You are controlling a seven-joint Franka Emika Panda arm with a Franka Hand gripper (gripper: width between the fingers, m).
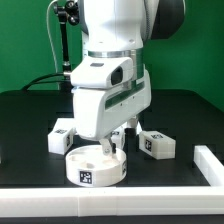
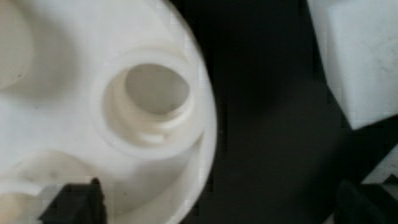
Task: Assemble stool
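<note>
The stool's round white seat disc (image 1: 97, 167) lies at the front of the black table with a tag on its rim. My gripper (image 1: 109, 146) hangs just above it, open and holding nothing. In the wrist view the seat (image 2: 89, 110) shows a round recess (image 2: 153, 92). There the gripper (image 2: 222, 205) straddles the seat's rim, one dark fingertip (image 2: 73, 201) over the disc and the other over the bare table. One white tagged leg block (image 1: 61, 136) lies at the exterior view's left of the seat and another (image 1: 156, 144) at its right. A white part (image 2: 358, 55) also shows beside the seat.
A white rail (image 1: 211, 166) runs along the table edge at the exterior view's front right. Black cables (image 1: 55, 60) hang at the back left before a green wall. The arm's white body hides the table behind the seat.
</note>
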